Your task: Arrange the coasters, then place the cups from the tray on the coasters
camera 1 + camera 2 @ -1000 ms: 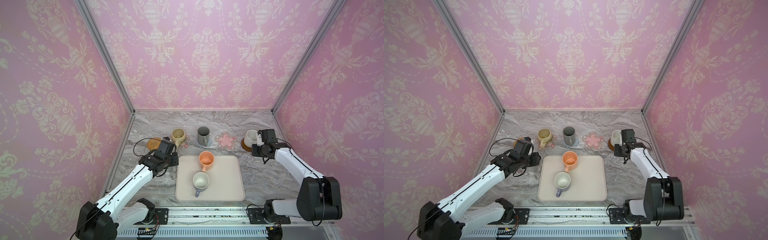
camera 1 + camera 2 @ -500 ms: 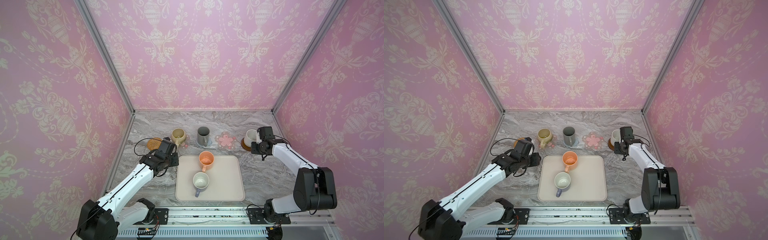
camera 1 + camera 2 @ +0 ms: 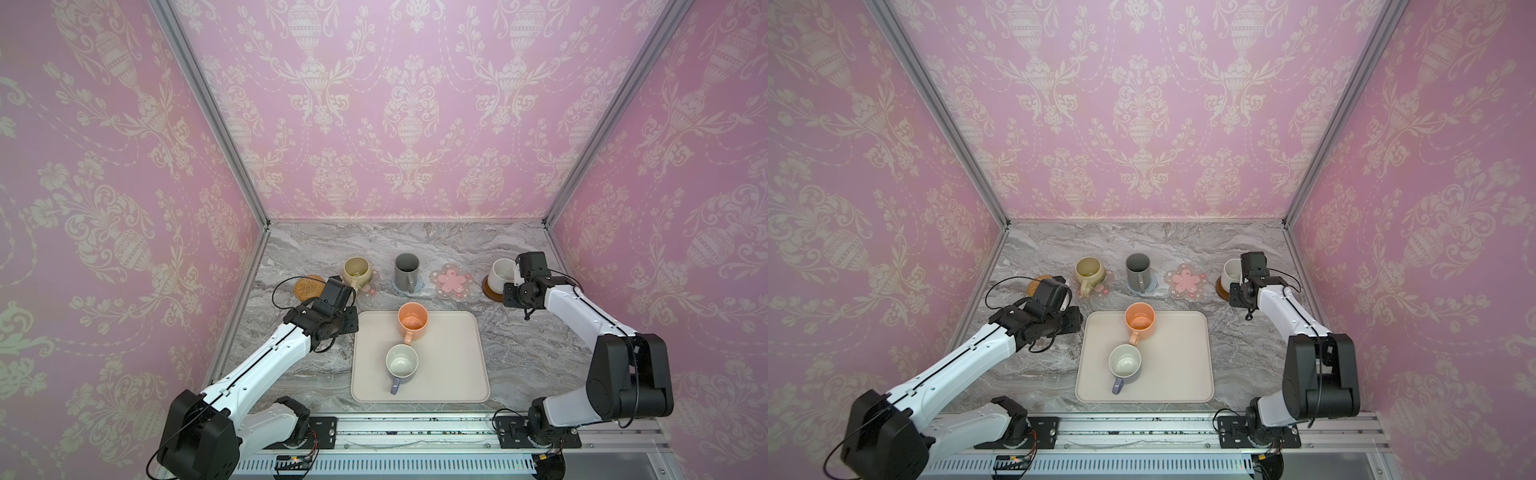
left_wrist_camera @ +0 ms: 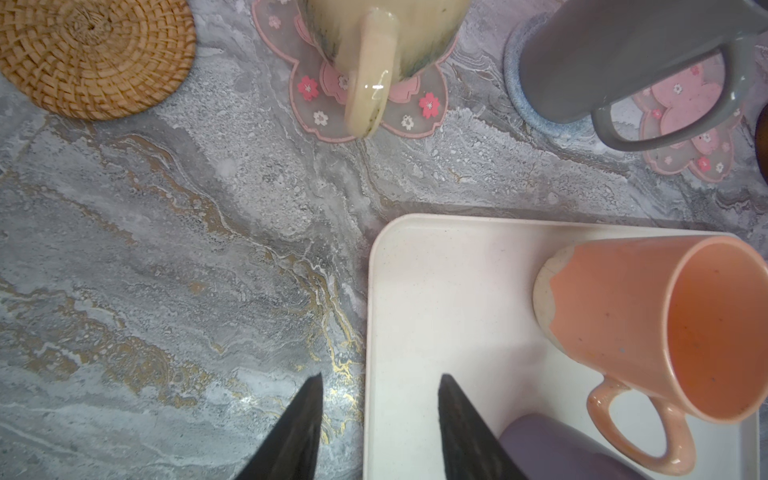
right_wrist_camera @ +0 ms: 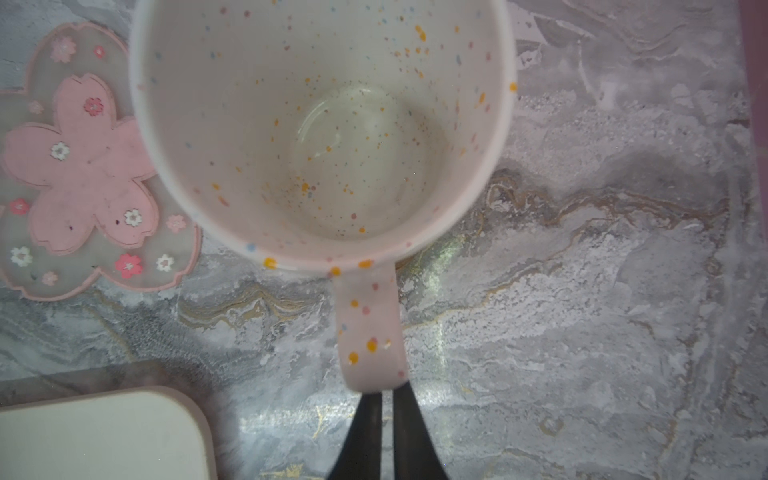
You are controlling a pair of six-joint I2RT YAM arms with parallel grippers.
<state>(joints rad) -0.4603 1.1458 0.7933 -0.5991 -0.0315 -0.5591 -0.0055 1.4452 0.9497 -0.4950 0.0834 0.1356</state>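
Looking down in both top views, we see the tray (image 3: 453, 374) lying in the lower middle of the frame on the marble table (image 3: 316, 249), with 2 cups on it. The peach-orange mug (image 3: 412, 321) stands upright near its upper edge, and the lavender mug (image 3: 402, 362) is just below it, with the peach handle pointing down toward the lavender rim. Above the tray, 5 coasters form a row across the middle of the frame. From left to right we count the rattan round (image 3: 309, 286), bare; a clear flower coaster (image 4: 419, 108) carrying the beige-yellow mug (image 3: 357, 270); the blue-grey knitted round (image 4: 515, 83) under the tall dark grey mug (image 3: 406, 272); the 2nd flower coaster (image 3: 451, 282), bare; and the dark brown wooden disc (image 3: 490, 294) at the right end, with the speckled white mug (image 3: 503, 272) standing on it. The left gripper (image 4: 381, 376) hangs by the tray's upper left corner, its fingers spread with nothing between them, 1 over the marble and 1 over the tray's rim. The right gripper (image 5: 386, 392) sits just beside the speckled white mug, at its handle. Its 2 fingers are pressed nearly together with only a thin slit between them. Their tips pass out of sight under the handle's outer end, so we cannot tell whether they pinch it.
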